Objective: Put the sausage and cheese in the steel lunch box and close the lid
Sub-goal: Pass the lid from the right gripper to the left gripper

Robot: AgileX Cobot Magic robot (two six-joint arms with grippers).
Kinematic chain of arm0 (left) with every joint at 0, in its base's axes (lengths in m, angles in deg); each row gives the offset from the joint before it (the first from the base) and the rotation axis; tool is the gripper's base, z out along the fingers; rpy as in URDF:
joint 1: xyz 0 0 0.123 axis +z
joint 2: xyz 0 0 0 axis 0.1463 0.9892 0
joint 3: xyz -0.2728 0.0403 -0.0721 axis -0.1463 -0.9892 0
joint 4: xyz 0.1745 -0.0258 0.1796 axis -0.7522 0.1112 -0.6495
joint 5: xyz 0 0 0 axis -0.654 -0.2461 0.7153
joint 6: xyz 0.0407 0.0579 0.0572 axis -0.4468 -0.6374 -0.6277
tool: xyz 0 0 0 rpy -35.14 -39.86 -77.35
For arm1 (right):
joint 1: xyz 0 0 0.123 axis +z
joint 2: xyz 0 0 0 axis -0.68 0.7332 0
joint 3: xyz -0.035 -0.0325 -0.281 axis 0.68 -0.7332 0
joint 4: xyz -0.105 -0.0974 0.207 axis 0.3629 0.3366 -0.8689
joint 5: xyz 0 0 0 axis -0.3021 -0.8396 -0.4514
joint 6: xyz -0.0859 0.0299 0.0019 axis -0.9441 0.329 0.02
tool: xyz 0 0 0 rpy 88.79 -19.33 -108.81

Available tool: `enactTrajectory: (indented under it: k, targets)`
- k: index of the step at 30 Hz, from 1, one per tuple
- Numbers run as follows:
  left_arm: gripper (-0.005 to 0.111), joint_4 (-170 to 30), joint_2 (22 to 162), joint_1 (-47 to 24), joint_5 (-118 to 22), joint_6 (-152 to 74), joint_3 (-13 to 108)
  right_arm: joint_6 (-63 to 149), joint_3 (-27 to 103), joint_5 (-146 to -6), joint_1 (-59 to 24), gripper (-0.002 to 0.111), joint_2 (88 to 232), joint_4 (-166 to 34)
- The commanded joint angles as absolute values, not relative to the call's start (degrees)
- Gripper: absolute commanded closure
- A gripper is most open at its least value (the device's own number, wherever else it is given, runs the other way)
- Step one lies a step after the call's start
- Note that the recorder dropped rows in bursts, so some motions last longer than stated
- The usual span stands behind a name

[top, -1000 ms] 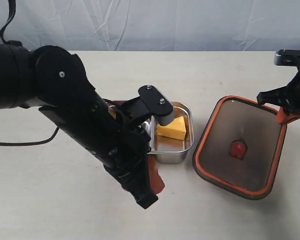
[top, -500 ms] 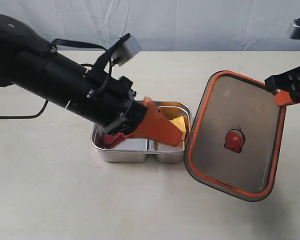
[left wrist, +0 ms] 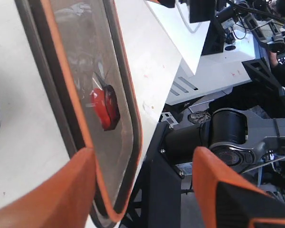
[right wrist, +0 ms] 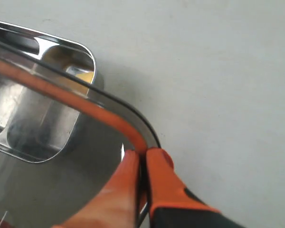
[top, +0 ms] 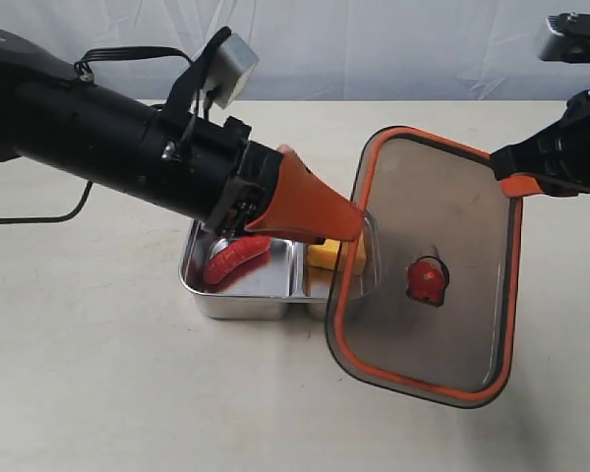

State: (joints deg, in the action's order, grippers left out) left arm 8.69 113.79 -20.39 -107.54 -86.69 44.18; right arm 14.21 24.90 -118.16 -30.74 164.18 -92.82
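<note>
The steel lunch box [top: 191,286] stands mid-table. The red sausage [top: 236,259] lies in its larger compartment, and the yellow cheese [top: 326,255] sits in the smaller one. My left gripper [top: 326,222] hovers open well above the box, its orange fingers [left wrist: 52,190] spread with nothing between them. My right gripper [top: 516,183] is shut on the far corner of the lid [top: 442,226], pinching the orange rim [right wrist: 85,108]. The lid hangs tilted, underside and red valve tab [top: 425,280] facing up, and its left edge overlaps the box's right end. Through the lid I see the box [right wrist: 61,43] and cheese [right wrist: 83,76].
A black cable [top: 39,214] trails across the beige table [top: 98,393] at the left. A pale cloth backdrop [top: 374,49] closes off the far side. Past the table edge, the left wrist view shows dark equipment and stands [left wrist: 237,137].
The right gripper has carried the lid leftward until it overlaps the box. The left arm has swung up and back, and the sausage now lies uncovered in the larger compartment.
</note>
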Motion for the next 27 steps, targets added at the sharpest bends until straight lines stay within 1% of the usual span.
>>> enactTrajectory:
  k: [1,17,27]
  targets:
    - [0.049,9.2,113.1,-20.3,-105.0,-86.7,44.0,13.8,24.7,-117.9,-30.6,0.109,162.6,-93.3]
    - [0.049,8.6,113.1,-20.3,-102.5,-86.6,44.0,9.7,24.7,-119.4,-30.6,0.109,160.9,-99.1]
    - [0.049,8.6,113.1,-20.3,-101.4,-86.6,44.0,2.8,24.7,-122.6,-30.6,0.109,160.9,-107.5]
